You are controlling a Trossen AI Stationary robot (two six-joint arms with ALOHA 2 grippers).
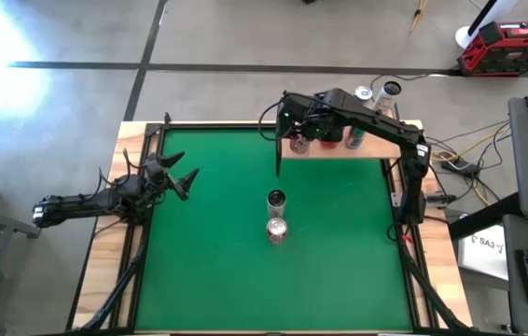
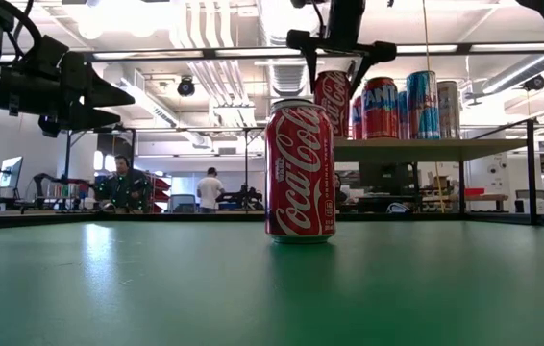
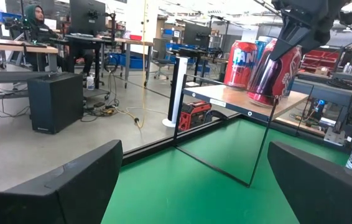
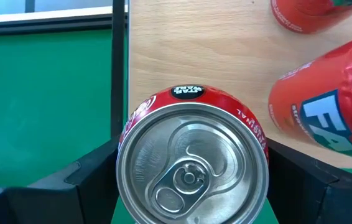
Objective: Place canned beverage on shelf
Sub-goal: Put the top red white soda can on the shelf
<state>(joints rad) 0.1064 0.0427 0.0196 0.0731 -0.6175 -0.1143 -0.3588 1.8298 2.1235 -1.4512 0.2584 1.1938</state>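
My right gripper point(image 4: 191, 171) is shut on a red Coca-Cola can point(image 4: 191, 158) over the near left corner of the shelf point(image 4: 188, 50), a tan board in a thin dark frame at the table's far edge. In the left wrist view this can point(image 3: 275, 68) stands tilted at the board point(image 3: 250, 96), beside a red Fanta can point(image 3: 241, 62). Two more cans point(image 1: 276, 199) point(image 1: 276, 230) stand upright on the green table; the nearer one point(image 2: 299, 173) fills the middle of the low view. My left gripper point(image 1: 185, 182) waits open at the table's left edge. My right gripper pinches the Coca-Cola can's side wall just below its top rim point(image 4: 129, 134), one finger point(image 4: 92, 171) on each opposite side. The fingers come from above, slanting down. The can is tilted, its lower end point(image 3: 262, 94) at the shelf board; whether it rests there I cannot tell.
Several other cans stand on the shelf point(image 1: 376, 149), among them the Fanta can point(image 4: 331, 118) right beside the held one and a red can point(image 4: 306, 12) farther along. The shelf's dark frame bar point(image 4: 120, 62) runs along its left edge. People sit and stand beyond the table point(image 2: 123, 187).
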